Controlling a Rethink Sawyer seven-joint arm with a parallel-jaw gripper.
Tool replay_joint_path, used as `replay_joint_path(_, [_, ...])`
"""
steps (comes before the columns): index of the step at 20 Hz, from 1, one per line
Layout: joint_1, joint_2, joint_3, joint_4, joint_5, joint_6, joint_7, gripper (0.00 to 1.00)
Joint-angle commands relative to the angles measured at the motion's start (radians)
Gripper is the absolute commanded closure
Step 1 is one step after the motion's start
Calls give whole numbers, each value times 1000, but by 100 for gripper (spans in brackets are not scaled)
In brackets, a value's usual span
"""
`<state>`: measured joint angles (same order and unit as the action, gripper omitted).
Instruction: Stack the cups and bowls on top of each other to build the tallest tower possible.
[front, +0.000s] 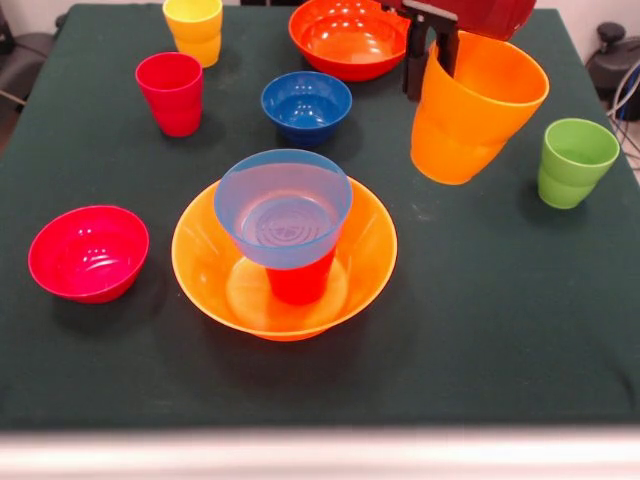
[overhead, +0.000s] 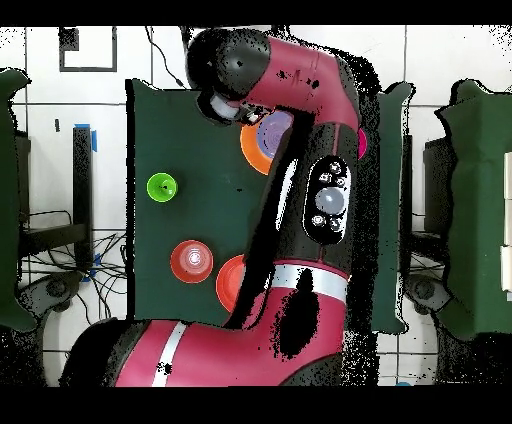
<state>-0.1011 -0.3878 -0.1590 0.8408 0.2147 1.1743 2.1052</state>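
Jaws: the gripper (front: 432, 45) comes down at the upper right of the front view, its two black prongs pinching the rim of the orange cup (front: 470, 115), one prong inside the wall and one outside.
Orange cup: tilted, mouth leaning up and to the right, hanging at the upper right; whether its foot touches the bench (front: 480, 330) I cannot tell.
Tower: centre of the front view, the large orange bowl (front: 355, 280) sits on the green cloth, a red-orange cup (front: 298, 282) stands in its middle, and the light blue bowl (front: 283, 205) rests upright on top of that cup.
Close behind the jaws: the red-orange bowl (front: 345, 40) at top centre, just left of the black prongs and near the held cup's rim.
Right edge: the green cup (front: 574, 162), upright, near the orange cup and apart from it.
Behind the tower: the dark blue bowl (front: 306, 105), upright, between the tower and the red-orange bowl.
Upper left: the crimson cup (front: 171, 93) and, farther up, the yellow cup (front: 194, 30), both upright.
Lower left: the magenta bowl (front: 88, 252), alone, well clear of the tower.
Overhead view: the red arm (overhead: 300, 200) covers part of the bench.
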Motion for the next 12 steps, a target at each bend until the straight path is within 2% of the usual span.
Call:
replay_joint_path(1, [-50,-27,147,110,-38,7,-218,100])
replay_joint_path(12, [-64,-44,167,143,-74,-5,-225,100])
